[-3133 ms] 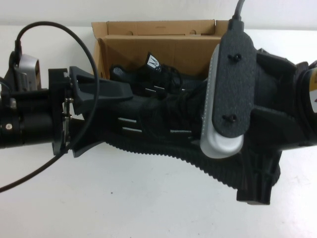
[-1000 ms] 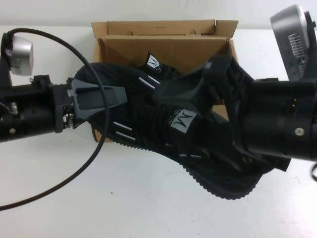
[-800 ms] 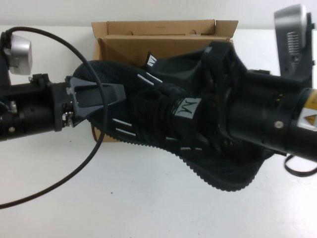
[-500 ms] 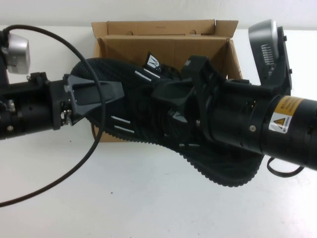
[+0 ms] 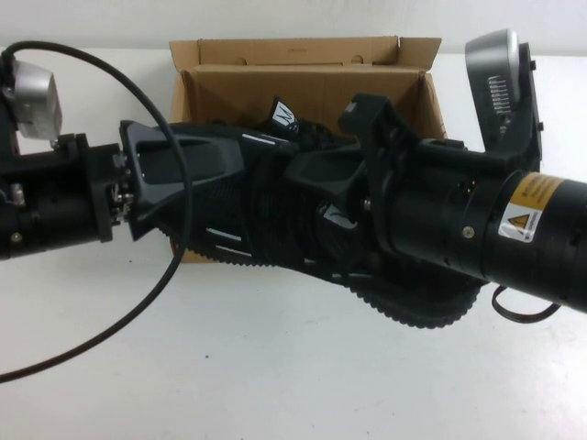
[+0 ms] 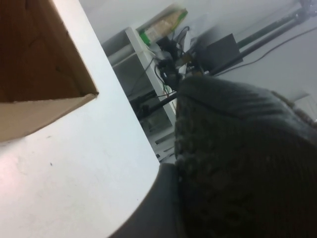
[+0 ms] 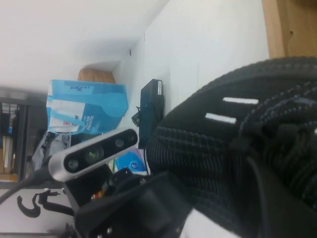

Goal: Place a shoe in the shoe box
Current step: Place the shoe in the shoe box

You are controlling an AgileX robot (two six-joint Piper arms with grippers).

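The shoe (image 5: 275, 220) is a black mesh sneaker with white dashes and a ribbed sole. It hangs in the air over the front edge of the open brown shoe box (image 5: 303, 55), sole toward the near side. My left gripper (image 5: 206, 174) is open at its toe end. My right gripper (image 5: 321, 197) is shut on its laced middle, by the tongue. The shoe's mesh shows in the left wrist view (image 6: 237, 148) and the right wrist view (image 7: 223, 129). A second black shoe (image 5: 284, 116) with a white tongue tag lies inside the box.
The box flap lid (image 5: 293, 48) stands open at the back. White table (image 5: 229, 367) lies in front of the box. A box corner shows in the left wrist view (image 6: 34, 74). The left arm's wrist camera shows in the right wrist view (image 7: 94, 153).
My right gripper has turned and slid left along the shoe. The shoe has rolled, its sole now facing the near side, and shifted slightly back over the box.
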